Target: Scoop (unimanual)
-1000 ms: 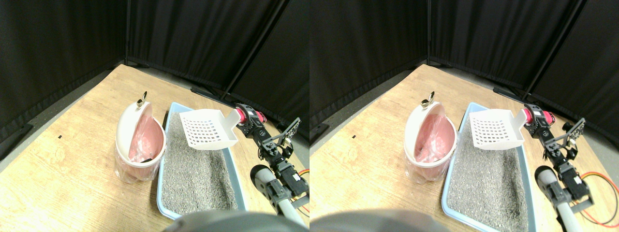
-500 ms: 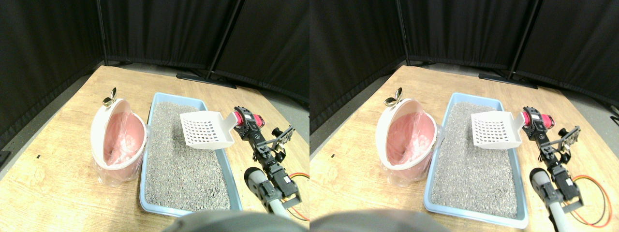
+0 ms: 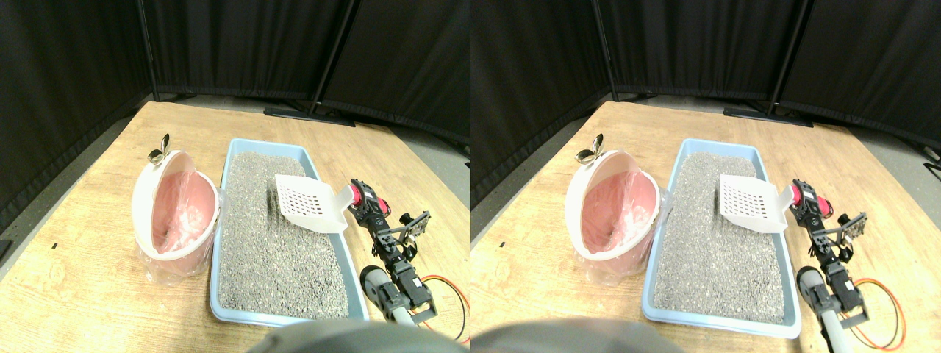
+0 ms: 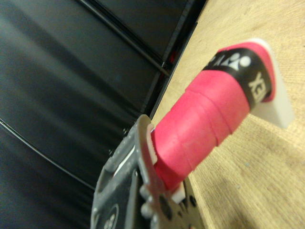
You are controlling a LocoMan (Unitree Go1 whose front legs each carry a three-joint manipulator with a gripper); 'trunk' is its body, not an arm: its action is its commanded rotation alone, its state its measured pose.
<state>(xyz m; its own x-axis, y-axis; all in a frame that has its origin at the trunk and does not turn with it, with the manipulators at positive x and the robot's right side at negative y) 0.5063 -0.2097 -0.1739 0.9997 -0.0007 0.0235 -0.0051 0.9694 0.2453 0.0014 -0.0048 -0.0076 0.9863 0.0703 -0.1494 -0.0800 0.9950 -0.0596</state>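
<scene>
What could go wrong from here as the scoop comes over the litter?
The white slotted scoop hangs near the blue litter tray's right rim, so a low pass might clip it. The gripper holds only the pink wrapped handle, so digging into the grey litter may twist it.

wooden floor [image 3: 88, 294], litter tray [image 3: 220, 294], bin [image 3: 173, 220] (pink-lined)

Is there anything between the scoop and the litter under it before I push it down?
Nothing visible. The white scoop, carried by the right tool on its pink wrapped handle, hangs over the grey litter in the blue tray, toward the tray's right rim. The pink bin stands outside the tray, to its left.
</scene>
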